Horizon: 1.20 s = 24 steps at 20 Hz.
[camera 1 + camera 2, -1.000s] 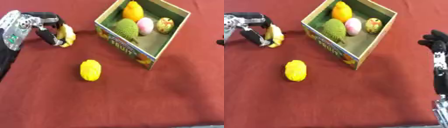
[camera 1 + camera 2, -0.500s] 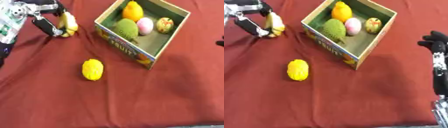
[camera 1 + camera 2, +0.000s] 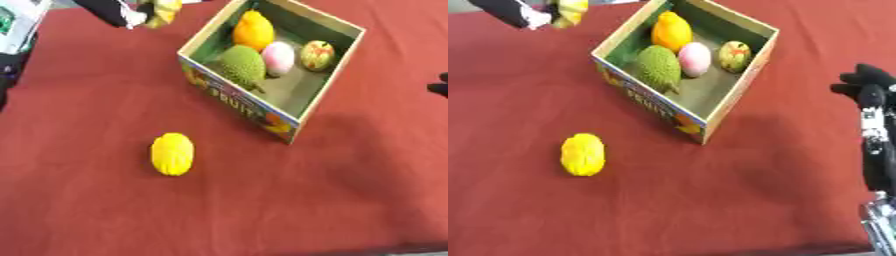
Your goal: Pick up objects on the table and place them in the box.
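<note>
Left hand: the left hand (image 3: pixel 118 11) sits at the top left edge of the frame, fingers curled round a yellow fruit (image 3: pixel 163 10), held clear of the red tablecloth (image 3: pixel 262 200).
Right hand: the right hand (image 3: pixel 870 87) stands at the right edge, fingers up and relaxed, holding nothing.
Cut off: the left hand and its fruit are partly cropped by the top edge; the fruit's kind is hard to make out.
Box: the cardboard box (image 3: pixel 647 104), upper middle, holds an orange fruit (image 3: pixel 672 31), a bumpy green fruit (image 3: pixel 659 68), a pink fruit (image 3: pixel 695 59) and a green-red fruit (image 3: pixel 734 56).
Table: a ribbed yellow fruit (image 3: pixel 172 153) lies alone at lower left, well apart from the box.
Change: a second ago the left hand held its fruit low on the cloth at mid-left; it has since risen toward the top edge, nearer the box.
</note>
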Each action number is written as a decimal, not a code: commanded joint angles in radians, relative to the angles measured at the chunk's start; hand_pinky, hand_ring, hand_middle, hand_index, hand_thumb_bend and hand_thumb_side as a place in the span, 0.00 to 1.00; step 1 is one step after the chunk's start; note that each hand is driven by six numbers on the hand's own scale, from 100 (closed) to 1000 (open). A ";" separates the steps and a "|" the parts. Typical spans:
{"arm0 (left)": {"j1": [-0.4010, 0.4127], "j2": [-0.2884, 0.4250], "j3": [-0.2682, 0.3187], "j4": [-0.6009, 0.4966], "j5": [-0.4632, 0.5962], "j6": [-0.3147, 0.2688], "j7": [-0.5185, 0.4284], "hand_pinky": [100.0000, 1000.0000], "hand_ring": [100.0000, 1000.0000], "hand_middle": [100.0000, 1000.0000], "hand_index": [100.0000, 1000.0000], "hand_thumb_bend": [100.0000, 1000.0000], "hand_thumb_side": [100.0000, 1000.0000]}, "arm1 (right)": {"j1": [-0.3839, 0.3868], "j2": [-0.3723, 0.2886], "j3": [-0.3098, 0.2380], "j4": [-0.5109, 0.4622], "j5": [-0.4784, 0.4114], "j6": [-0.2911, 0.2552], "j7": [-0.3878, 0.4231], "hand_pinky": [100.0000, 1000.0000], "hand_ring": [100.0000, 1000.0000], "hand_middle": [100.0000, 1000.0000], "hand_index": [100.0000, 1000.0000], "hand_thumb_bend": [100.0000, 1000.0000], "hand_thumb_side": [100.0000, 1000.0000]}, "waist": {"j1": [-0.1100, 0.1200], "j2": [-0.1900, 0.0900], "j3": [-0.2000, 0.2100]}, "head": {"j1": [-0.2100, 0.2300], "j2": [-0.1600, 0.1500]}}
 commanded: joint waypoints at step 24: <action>-0.075 -0.203 0.006 0.232 -0.191 -0.091 0.043 0.88 0.85 0.84 0.98 0.17 0.13 | -0.078 -0.042 0.011 -0.015 -0.061 -0.008 0.048 0.83 0.67 0.66 0.80 0.00 0.69 | 0.010 0.010 -0.076 | 0.029 -0.029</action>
